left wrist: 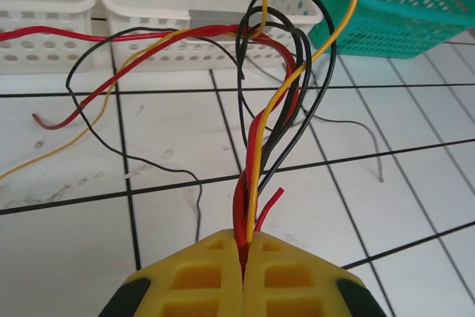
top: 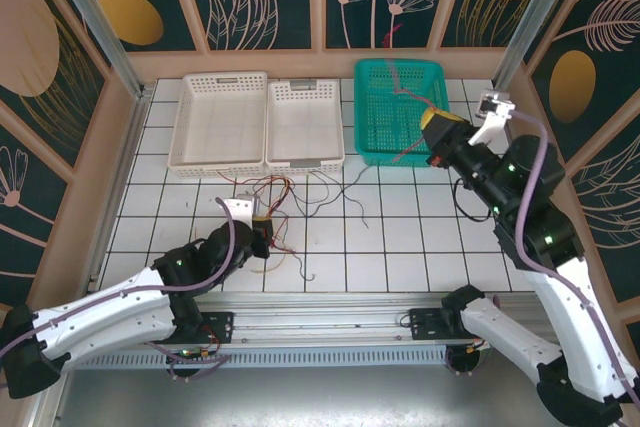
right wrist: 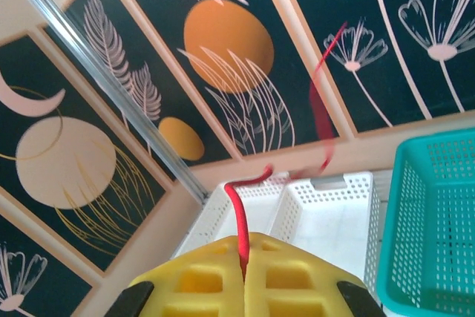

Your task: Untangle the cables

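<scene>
Left gripper (left wrist: 243,246) is clamped tight, its yellow fingers pinched together on a bundle of cables (left wrist: 271,120) in red, yellow and black. The strands fan out toward twelve o'clock in its wrist view. From above, the tangle sprawls across the tiled table (top: 420,237), at six o'clock from the two white baskets (top: 225,78). Over at the teal basket's (top: 380,137) four o'clock corner, the right gripper (top: 436,137) hovers, fingers fully closed on a single red cable (right wrist: 239,217) — it climbs from the pinch toward twelve, then curls away, blurred higher up.
</scene>
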